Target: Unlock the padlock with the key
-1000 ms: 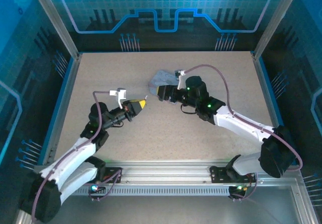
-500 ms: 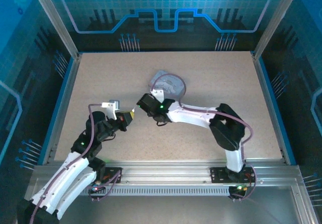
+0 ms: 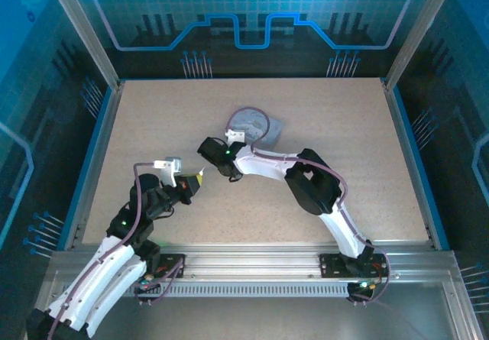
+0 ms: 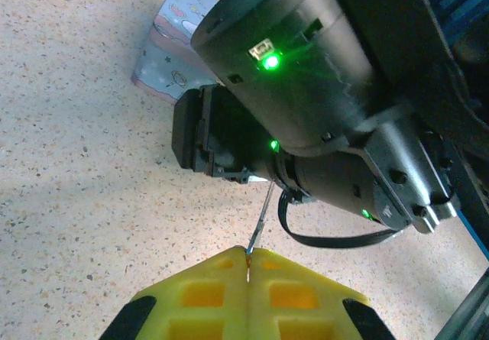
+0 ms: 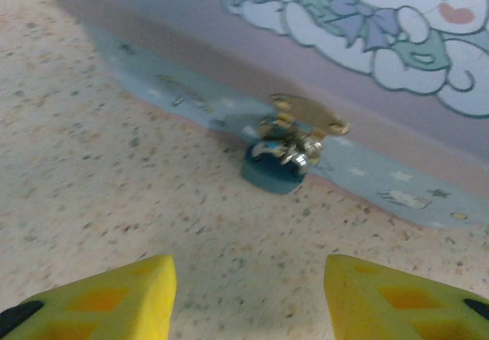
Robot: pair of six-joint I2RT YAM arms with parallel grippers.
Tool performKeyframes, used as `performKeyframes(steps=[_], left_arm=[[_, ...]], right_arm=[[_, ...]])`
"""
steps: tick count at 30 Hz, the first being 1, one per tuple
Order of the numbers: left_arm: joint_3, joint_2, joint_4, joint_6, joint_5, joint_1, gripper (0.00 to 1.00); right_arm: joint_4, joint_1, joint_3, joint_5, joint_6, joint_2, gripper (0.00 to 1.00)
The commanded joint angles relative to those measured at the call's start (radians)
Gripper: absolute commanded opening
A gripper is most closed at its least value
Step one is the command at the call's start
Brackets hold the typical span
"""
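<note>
Right now your left gripper (image 4: 247, 257) is clenched on the key (image 4: 260, 216), a thin metal sliver poking from its blocky yellow fingers, but the right arm's bulky black wrist housing (image 4: 321, 72) stands between it and the pastel cartoon tin (image 5: 367, 42). On the tin's front wall, from a brassy hasp (image 5: 306, 114), hangs the small bluish padlock (image 5: 275, 172). Your right gripper (image 5: 246, 267) faces it, fingers apart and empty.

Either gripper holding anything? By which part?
Left gripper pinches the key by its near end, thin shaft sticking out past the closed fingertips. Right gripper is open and holds nothing; the padlock sits ahead of it.
</note>
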Motion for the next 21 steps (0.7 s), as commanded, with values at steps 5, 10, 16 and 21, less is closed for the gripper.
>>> performKeyframes(steps=[5,10,16,21], left_arm=[[-0.029,-0.015,0.027,0.014,0.029,0.01,0.0],[-0.035,-0.016,0.046,0.014,0.043,0.009,0.0],[-0.042,-0.018,0.058,0.013,0.057,0.008,0.0],[-0.048,-0.021,0.069,0.012,0.064,0.008,0.0]], right_arm=[[0.0,-0.047,0.038,0.06,0.048,0.045,0.53],[0.029,-0.053,0.062,0.066,0.049,0.076,0.52],[0.009,-0.061,0.137,0.08,0.078,0.151,0.51],[-0.065,-0.077,0.224,0.077,0.107,0.209,0.5]])
